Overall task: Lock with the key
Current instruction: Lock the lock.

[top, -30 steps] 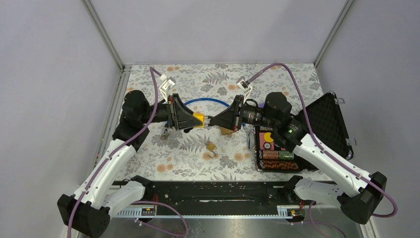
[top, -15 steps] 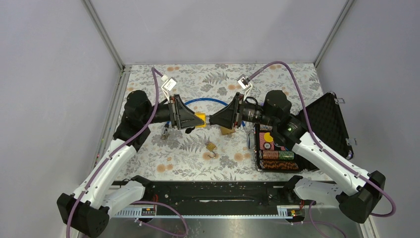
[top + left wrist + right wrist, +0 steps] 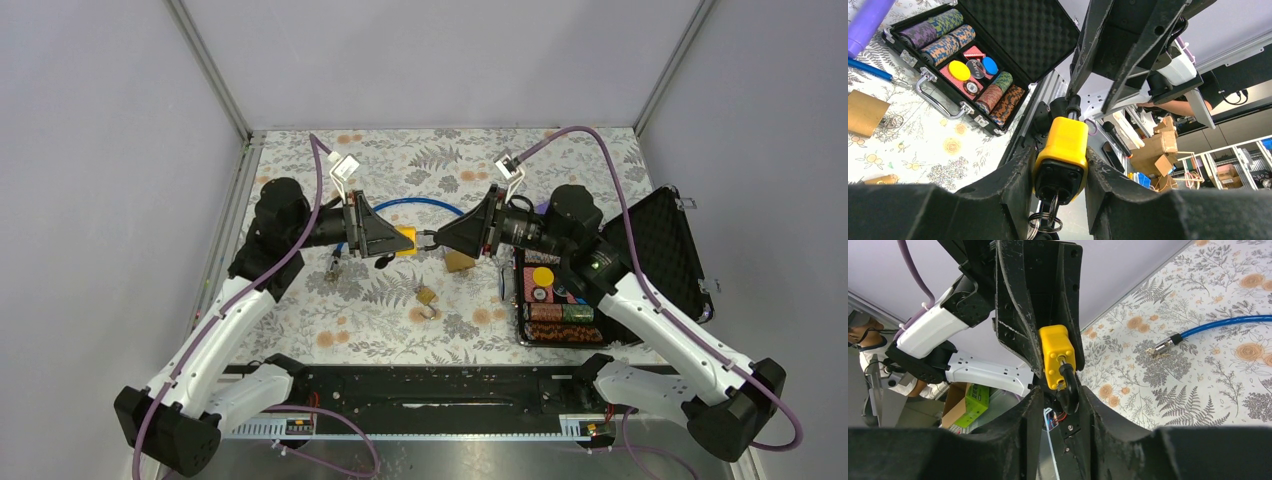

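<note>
Padlock (image 3: 1062, 150) first: its yellow body is clamped between my left fingers (image 3: 1008, 185), held off the table, with the shackle end pointing out toward my other hand. Back from my left fingertips, toward the palm, a key ring (image 3: 1044, 222) hangs from the body. I take it the key is already seated, though the keyhole itself is hidden from me.

At the outer end of the body the black shackle (image 3: 1068, 387) sits in the space between my right fingers (image 3: 1023, 430). A second ago those fingers were pinched shut on it. Now they stand apart, a gap showing beside the shackle, and my right arm has drawn back a little from the left. I read that as a release after pressing the shackle into the body; whether it has gone fully home I cannot tell. If it has, what remains is turning the key, and my right hand would have to travel round to the ring behind my left fingers, an awkward reach.

Below both hands, well apart from them, a small brass padlock (image 3: 426, 297) and a tan block (image 3: 458, 262) lie on the flowered cloth (image 3: 400, 330). Beyond my fingertips a blue cable (image 3: 420, 205) curves, and out to my right an open case (image 3: 660, 240) holds poker chips.
</note>
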You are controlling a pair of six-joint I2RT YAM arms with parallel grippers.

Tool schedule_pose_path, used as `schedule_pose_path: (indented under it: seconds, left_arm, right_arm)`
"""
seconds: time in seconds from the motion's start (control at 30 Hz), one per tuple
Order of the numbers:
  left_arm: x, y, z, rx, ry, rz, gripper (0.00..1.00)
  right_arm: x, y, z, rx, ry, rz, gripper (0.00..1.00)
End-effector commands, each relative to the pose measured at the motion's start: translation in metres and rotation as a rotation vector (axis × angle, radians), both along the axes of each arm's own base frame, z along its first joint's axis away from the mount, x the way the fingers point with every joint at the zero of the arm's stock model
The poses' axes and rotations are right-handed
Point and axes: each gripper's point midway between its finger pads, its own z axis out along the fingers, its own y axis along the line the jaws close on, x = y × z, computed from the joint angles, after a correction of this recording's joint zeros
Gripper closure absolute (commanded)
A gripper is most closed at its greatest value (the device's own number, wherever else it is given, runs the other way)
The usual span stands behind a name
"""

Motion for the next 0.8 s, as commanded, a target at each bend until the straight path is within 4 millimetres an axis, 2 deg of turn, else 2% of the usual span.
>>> schedule_pose_path:
  seconds: [0.0, 0.13, 0.2, 0.33, 0.67, 0.77]
  left_arm:
    - [-0.001, 0.000, 0.034, -0.059, -0.082, -0.003, 1.00]
    - [-0.003, 0.001, 0.038, -0.071, -0.099, -0.007, 1.00]
    - [-0.003, 0.001, 0.038, -0.072, -0.097, -0.007, 1.00]
    - [-0.004, 0.000, 0.038, -0.075, -0.093, -0.008, 1.00]
    - [-0.009, -0.009, 0.026, -0.065, -0.062, -0.026, 1.00]
    - [-0.008, -0.013, 0.026, -0.074, -0.048, -0.030, 1.00]
  right_arm:
    - [-0.007, -0.001, 0.007, 0.025, -0.062, 0.042, 0.63]
    - [-0.005, 0.001, 0.003, 0.024, -0.060, 0.043, 0.64]
    - [-0.006, 0.003, 0.003, 0.027, -0.058, 0.056, 0.69]
    - [-0.005, 0.006, 0.000, 0.024, -0.056, 0.069, 1.00]
    - [-0.002, 0.023, 0.007, 0.118, 0.017, 0.127, 1.00]
    - [-0.008, 0.033, 0.005, 0.114, 0.030, 0.154, 1.00]
